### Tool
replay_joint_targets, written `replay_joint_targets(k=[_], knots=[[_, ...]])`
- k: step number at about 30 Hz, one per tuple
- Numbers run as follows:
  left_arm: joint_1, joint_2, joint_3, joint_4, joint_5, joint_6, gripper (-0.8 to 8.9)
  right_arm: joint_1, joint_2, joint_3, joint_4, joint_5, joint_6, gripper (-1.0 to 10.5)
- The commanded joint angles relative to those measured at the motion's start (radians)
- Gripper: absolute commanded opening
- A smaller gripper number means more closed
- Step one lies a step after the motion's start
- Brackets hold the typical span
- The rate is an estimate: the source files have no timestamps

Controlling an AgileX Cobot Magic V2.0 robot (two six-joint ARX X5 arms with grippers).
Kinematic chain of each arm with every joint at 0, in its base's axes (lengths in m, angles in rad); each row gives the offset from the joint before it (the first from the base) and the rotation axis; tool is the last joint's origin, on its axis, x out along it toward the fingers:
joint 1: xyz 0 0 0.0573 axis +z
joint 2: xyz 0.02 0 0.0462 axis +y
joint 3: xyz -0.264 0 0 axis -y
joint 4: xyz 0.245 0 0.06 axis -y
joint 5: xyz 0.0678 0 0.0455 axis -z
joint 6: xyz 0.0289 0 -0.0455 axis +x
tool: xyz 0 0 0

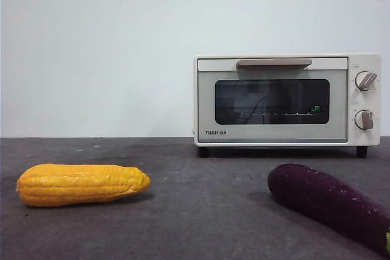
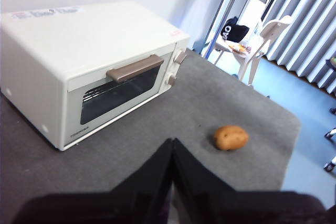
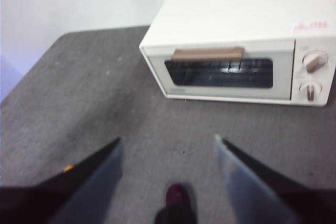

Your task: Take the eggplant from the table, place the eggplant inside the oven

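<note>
The dark purple eggplant lies on the grey table at the front right, its green stem end at the picture's right edge. The cream-white oven stands behind it with its glass door closed. In the right wrist view my right gripper is open above the table, and the eggplant's rounded end shows low between its jaws, apart from them. The oven is ahead of it. My left gripper is shut with nothing in it, facing the oven. Neither arm shows in the front view.
A yellow-orange corn cob lies at the front left of the table. A small brown potato-like thing sits near the table's rounded corner. Beyond that edge are a chair and blue floor.
</note>
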Motion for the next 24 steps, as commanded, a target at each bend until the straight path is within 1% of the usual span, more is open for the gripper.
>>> replay_joint_targets(k=[1, 6, 14, 16, 18, 21, 24], knots=[[-0.017, 0.021, 0.002, 0.032, -0.019, 0.028, -0.06, 0.002, 0.007, -0.001, -0.028, -0.006, -0.015, 5.4], [-0.054, 0.073, 0.002, 0.094, -0.023, 0.028, -0.06, 0.009, 0.016, -0.001, -0.086, -0.006, -0.029, 5.5], [-0.139, 0.187, 0.01, 0.22, -0.138, 0.028, -0.06, 0.033, 0.017, -0.001, -0.16, -0.017, -0.032, 5.5], [-0.159, 0.233, 0.042, 0.22, -0.169, 0.029, -0.06, 0.041, 0.017, -0.001, -0.179, -0.017, -0.036, 5.4], [-0.177, 0.287, 0.089, 0.216, -0.178, 0.032, -0.06, 0.048, 0.017, -0.001, -0.193, -0.017, -0.039, 5.4], [-0.208, 0.38, 0.187, 0.212, -0.182, 0.04, -0.06, 0.059, 0.017, -0.001, -0.209, -0.017, -0.042, 5.4], [-0.235, 0.469, 0.286, 0.204, -0.211, 0.047, -0.06, 0.062, 0.017, -0.001, -0.22, -0.016, -0.055, 5.4]])
